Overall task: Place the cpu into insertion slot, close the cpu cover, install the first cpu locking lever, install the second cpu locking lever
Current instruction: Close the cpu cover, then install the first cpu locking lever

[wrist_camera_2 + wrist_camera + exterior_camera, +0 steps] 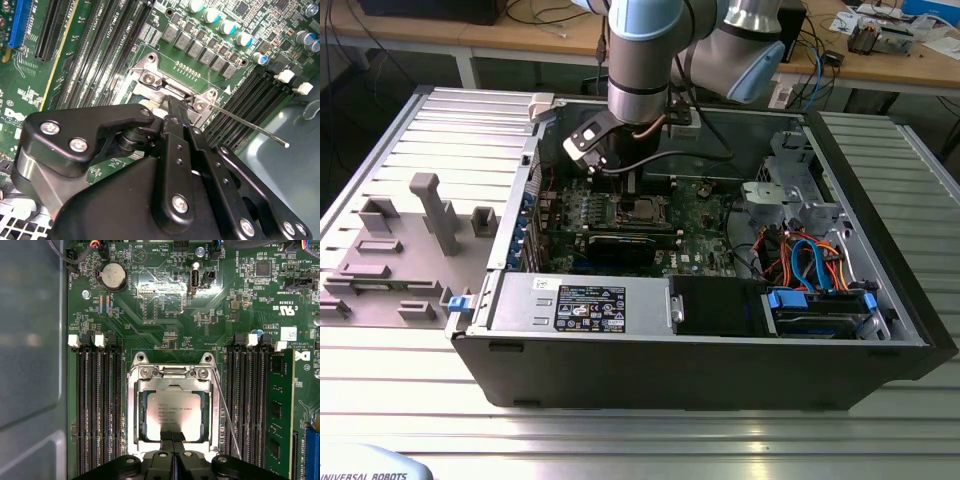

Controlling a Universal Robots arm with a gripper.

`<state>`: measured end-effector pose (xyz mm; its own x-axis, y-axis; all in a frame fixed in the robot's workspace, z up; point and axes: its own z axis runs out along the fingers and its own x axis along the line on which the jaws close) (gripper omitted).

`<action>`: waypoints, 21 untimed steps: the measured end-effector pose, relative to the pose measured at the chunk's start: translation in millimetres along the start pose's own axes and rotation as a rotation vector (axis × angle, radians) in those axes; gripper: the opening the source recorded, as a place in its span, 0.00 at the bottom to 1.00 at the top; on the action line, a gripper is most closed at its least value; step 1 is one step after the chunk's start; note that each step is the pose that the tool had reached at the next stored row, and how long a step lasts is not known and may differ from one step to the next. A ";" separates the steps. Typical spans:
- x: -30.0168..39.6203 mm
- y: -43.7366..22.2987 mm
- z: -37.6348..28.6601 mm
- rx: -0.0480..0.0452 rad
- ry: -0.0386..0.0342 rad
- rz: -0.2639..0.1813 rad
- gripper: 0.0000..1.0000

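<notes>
Computer case on metal table

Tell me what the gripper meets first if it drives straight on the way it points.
Most likely the silvery-grey square cpu, framed by the silver metal cover; the black gripper, fingers shut, hangs over its edge. Depth is unclear.

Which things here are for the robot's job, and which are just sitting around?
For the job:
- gripper, tips at the chip's edge
- chip, lying inside the cover frame
- silver cover frame, around the chip
- thin lever rod, beside the frame

Just sitting around:
- round battery
- memory slots
- blue cables
- grey blocks outside the case
</notes>
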<state>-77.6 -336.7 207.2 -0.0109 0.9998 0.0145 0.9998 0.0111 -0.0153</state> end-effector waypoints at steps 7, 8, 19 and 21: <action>-0.1 7.5 -2.0 0.0002 -0.0002 0.000 0.11; -0.1 10.7 -2.0 0.0002 -0.0002 0.000 0.11; -0.2 23.3 -2.3 0.0003 -0.0001 0.000 0.11; -0.2 23.3 -2.6 0.0002 -0.0001 0.000 0.11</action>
<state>-54.3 -336.6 209.5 -0.0109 0.9998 0.0145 0.9998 0.0111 -0.0155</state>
